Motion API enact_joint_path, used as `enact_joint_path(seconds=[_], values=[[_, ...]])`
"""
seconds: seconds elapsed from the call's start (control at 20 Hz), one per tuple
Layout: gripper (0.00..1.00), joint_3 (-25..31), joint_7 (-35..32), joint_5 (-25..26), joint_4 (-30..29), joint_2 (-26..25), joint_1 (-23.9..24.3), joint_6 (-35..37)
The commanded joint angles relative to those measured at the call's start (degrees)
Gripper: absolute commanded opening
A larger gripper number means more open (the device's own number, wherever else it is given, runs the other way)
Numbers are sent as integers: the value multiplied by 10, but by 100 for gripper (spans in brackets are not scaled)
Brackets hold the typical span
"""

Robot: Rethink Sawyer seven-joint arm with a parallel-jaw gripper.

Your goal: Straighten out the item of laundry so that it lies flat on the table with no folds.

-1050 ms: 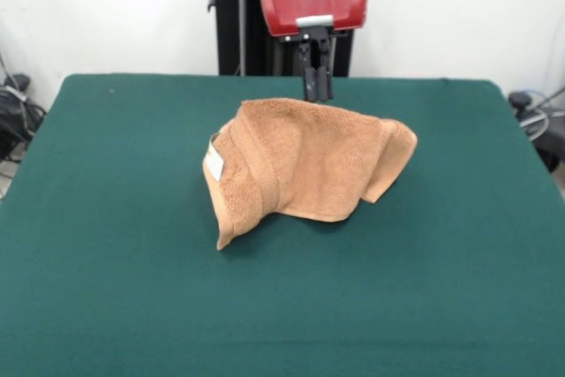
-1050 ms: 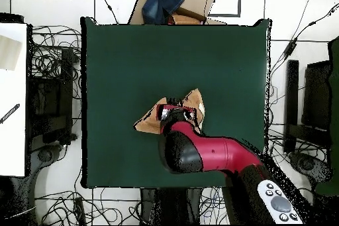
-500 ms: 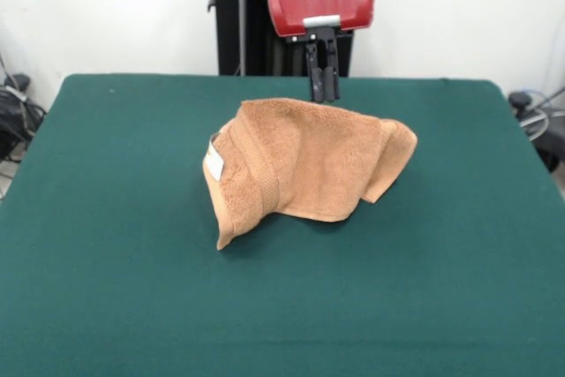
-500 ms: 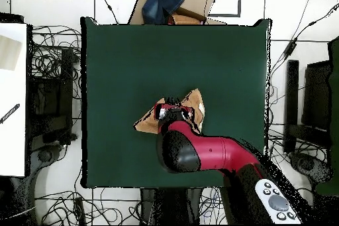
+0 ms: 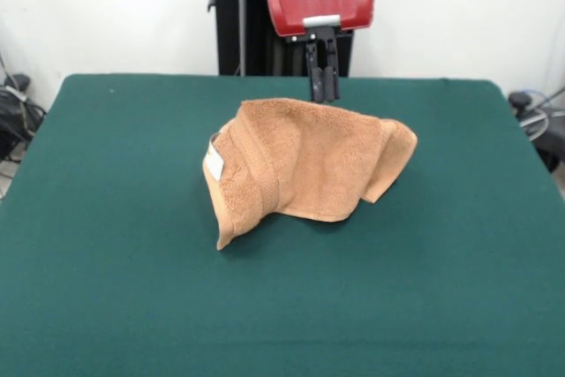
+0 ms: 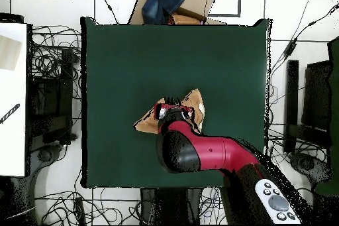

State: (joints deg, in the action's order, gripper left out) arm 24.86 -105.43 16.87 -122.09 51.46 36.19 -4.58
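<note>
1. Dark green felt covers the large rectangular table point(image 5: 106, 289), bare in front of me.
2. The small orange-tan terry towel point(image 5: 300, 165) sits heaped near the table's middle, one side folded over with its white label point(image 5: 214, 162) facing outward; I judge the bunched folds prop it up, so it is far from flat.
3. My black-fingered gripper point(image 5: 323, 90) hangs under the red wrist, fingers together, holding nothing, just above the cloth.

A white wall point(image 5: 477, 6) stands at 12 o'clock. Overhead, cables point(image 6: 49, 64) tangle over pale floor point(image 6: 281, 11) at 3 and 9; a cardboard box point(image 6: 192, 1) sits at 12 o'clock.
</note>
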Motion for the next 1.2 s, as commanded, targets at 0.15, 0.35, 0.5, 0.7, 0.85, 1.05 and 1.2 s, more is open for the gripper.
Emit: enact_joint_path(seconds=[0.15,0.35,0.5,0.7,0.85,1.05,1.2], values=[[0,7,-110,-24,-43,10,-4,11],[0,6,-110,-24,-44,10,-3,12],[0,8,-109,-25,-45,14,0,18],[0,5,-111,-27,-47,14,-1,18],[0,0,-111,-28,-46,12,-5,18],[0,-10,-114,-32,-49,13,-11,13],[0,-12,-111,-32,-51,17,-12,13]])
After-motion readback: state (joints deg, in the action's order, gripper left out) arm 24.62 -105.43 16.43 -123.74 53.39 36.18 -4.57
